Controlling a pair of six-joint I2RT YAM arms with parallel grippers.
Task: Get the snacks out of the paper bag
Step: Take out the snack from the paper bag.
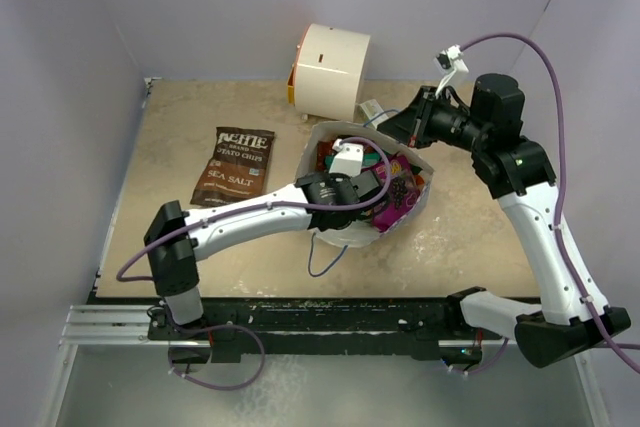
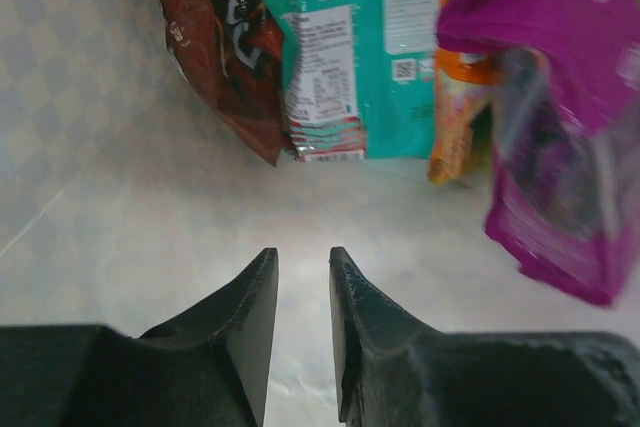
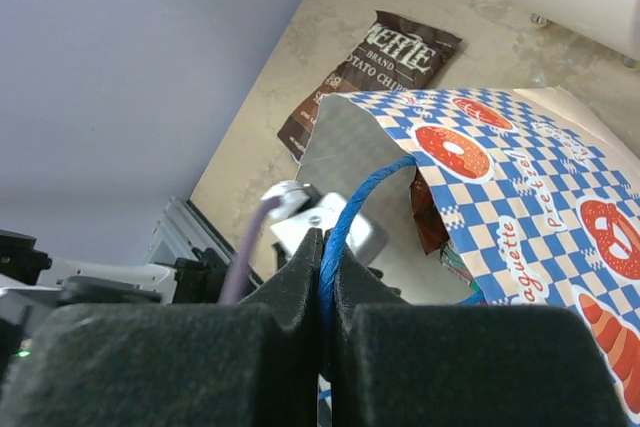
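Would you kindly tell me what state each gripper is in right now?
Left gripper: slightly open, holding nothing.
Right gripper: closed on the blue string handle.

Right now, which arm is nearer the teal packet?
Left. Left fingers sit inside the bag, just short of the teal packet; right fingers pinch its blue handle.

Chips bag [image 1: 232, 165] left of paper bag [image 1: 343, 236]

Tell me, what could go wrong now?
The left end effector sits barely open over the paper bag's bare floor, short of the teal packet, so it may grab nothing. The right end effector pinches only the thin blue string handle; it could slip and the bag sag.
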